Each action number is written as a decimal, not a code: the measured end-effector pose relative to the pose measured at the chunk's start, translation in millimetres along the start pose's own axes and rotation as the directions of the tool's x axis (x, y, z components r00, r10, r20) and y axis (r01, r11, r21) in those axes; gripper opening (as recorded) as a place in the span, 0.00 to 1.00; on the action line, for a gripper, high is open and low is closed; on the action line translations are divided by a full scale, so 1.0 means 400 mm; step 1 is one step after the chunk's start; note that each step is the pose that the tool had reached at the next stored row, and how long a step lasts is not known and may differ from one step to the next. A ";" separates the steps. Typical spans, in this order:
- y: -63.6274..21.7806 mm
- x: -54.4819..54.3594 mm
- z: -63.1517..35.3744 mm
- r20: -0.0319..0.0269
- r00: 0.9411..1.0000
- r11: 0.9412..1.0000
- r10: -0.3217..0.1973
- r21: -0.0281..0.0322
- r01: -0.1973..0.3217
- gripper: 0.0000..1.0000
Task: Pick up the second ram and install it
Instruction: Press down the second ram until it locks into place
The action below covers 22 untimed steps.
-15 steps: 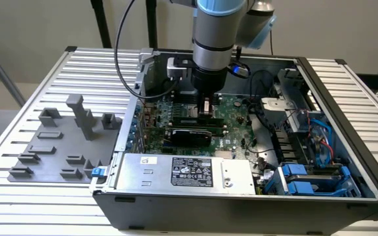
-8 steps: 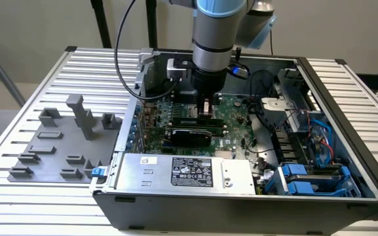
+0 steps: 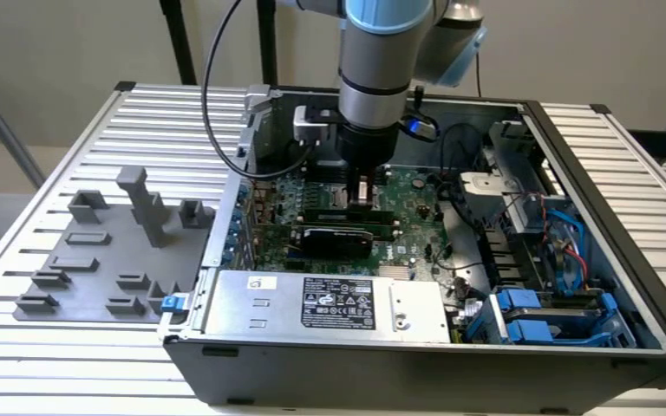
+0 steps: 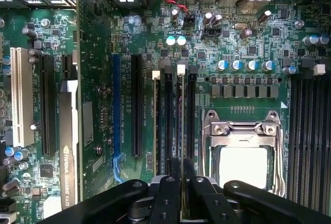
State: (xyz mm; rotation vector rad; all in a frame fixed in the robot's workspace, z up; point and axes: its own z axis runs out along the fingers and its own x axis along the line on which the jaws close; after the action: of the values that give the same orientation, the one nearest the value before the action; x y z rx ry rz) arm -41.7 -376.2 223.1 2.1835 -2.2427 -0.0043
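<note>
My gripper (image 4: 181, 175) reaches down inside the open computer case (image 3: 610, 173), over the green motherboard (image 3: 408, 195). Its two black fingers (image 4: 173, 177) stand close together on a thin green stick seen edge-on, the second ram (image 4: 180, 115). That stick lines up with a memory slot that has a white latch (image 4: 181, 69) at its far end, and I cannot tell how deep it sits. Two slots over, another slot with a white latch (image 4: 156, 74) holds a stick too. In the exterior view the gripper (image 3: 362, 198) hangs just above the board's middle.
The silver processor socket (image 4: 243, 157) lies right beside the slots, with more dark memory slots (image 4: 310, 131) past it. A graphics card (image 4: 67, 146) stands on the other side. The gray fixture blocks (image 3: 114, 251) sit on the table at the exterior view's left. The power supply (image 3: 322, 299) and cables (image 3: 472, 234) crowd the case.
</note>
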 end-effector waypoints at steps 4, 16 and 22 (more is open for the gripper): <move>0.001 0.000 0.002 0.000 1.000 1.000 0.000 0.000 0.000 0.00; 0.001 0.000 0.008 0.000 1.000 1.000 0.000 0.000 0.000 1.00; 0.001 0.000 -0.021 0.000 1.000 1.000 0.000 0.000 0.000 1.00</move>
State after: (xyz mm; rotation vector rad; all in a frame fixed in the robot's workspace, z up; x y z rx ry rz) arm -42.0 -376.1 231.4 2.1834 -2.2430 -0.0046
